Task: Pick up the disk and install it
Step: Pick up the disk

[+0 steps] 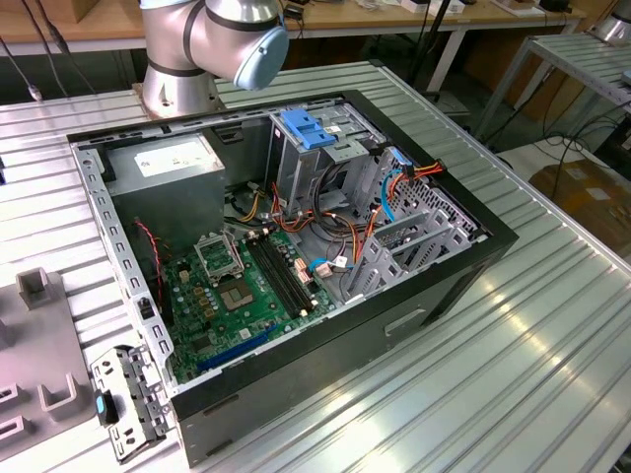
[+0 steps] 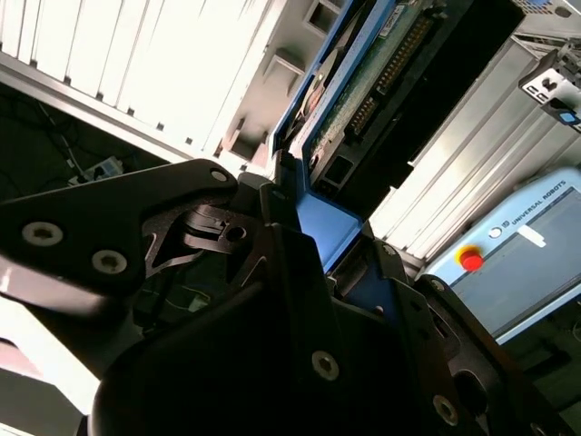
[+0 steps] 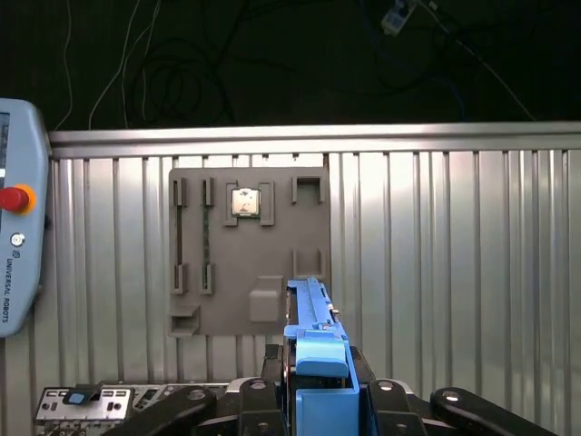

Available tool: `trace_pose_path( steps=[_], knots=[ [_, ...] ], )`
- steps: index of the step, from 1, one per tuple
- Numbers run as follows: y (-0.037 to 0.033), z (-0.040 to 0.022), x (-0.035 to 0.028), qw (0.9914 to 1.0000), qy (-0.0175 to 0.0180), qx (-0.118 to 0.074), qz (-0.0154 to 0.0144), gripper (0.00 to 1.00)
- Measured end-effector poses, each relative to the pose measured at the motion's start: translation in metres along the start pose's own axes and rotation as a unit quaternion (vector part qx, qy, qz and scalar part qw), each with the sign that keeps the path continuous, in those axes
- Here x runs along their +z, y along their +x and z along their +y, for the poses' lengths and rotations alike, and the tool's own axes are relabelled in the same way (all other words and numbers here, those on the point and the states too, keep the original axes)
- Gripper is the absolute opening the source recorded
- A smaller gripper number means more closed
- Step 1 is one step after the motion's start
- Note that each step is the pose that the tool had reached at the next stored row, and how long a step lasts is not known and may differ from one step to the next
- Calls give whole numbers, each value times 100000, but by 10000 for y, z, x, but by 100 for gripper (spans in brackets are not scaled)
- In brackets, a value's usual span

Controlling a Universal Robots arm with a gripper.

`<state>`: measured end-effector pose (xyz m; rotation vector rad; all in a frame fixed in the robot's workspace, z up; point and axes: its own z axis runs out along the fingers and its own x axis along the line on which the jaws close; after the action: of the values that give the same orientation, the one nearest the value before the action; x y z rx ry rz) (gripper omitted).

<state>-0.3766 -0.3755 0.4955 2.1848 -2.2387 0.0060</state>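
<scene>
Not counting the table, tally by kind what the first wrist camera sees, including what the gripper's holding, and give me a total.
disk, held in the gripper: 1
grey fixture plate: 1
processor chip on that plate: 1
teach pendant: 1
metal bracket: 1
memory stick on that plate: 2
Total: 7
</scene>
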Motion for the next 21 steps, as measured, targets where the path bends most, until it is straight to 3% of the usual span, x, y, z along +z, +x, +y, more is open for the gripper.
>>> trace_pose_path(
  steps=[21],
  knots=[
    [6, -266, 0, 100000, -3, 4, 4, 37]
  ],
)
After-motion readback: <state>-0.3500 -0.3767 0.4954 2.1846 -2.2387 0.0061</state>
